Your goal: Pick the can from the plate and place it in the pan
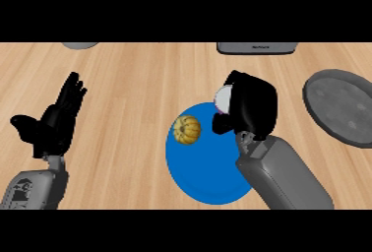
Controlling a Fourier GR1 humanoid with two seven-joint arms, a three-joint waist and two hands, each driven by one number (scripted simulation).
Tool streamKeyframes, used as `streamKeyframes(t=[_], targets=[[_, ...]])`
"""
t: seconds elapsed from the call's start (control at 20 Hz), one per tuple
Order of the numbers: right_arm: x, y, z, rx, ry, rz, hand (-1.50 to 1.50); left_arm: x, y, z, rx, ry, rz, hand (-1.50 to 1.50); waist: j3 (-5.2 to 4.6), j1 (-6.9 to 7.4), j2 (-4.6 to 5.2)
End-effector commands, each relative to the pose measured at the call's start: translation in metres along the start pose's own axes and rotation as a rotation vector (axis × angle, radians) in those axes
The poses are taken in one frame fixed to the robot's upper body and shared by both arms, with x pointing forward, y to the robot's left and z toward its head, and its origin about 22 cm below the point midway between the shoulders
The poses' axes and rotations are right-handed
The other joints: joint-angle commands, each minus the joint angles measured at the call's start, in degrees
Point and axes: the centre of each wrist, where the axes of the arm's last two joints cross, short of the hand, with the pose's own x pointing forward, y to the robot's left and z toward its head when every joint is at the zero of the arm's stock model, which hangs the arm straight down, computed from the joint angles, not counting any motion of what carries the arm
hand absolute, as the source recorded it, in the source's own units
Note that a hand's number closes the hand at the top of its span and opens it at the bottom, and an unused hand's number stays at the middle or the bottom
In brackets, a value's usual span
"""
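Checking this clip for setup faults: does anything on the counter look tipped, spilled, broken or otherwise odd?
Nothing stands out. The blue plate lies flat with a small pumpkin on it. The right hand curls round the can at the plate's upper right edge. The pan sits flat at the right. The left hand rests open at the left.

The counter (pixel 145 74) is pale wood with visible grain; the blue plate (pixel 196 172) looks smooth and matt; the pan (pixel 341 106) is dull grey, faintly speckled.

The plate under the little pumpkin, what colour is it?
The plate is bright blue, seen in the head view.
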Motion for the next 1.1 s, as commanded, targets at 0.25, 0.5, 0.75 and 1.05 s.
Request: streamKeyframes(t=[0.25, 0.5, 0.75, 1.05], targets=[[-0.046, -0.056, -0.033, -0.247, 0.142, -0.246, 1.5, 0.009, 0.018, -0.004, 0.006, -0.007, -0.016, 0.0, 0.06, 0.38, 0.29], [-0.108, -0.094, -0.069, -0.333, 0.213, -0.373, 1.5, -0.001, 0.015, 0.002, -0.007, -0.001, 0.01, 0.0, 0.06, 0.34, 0.43], [-0.184, -0.091, -0.102, -0.347, 0.279, -0.253, 1.5, 0.004, 0.004, -0.003, -0.024, -0.003, 0.02, 0.0, 0.06, 0.62, 0.49], [-0.274, -0.084, -0.119, -0.372, 0.33, -0.098, 1.5, 0.003, -0.002, 0.001, -0.015, -0.004, -0.011, 0.0, 0.07, 0.81, 0.58]])
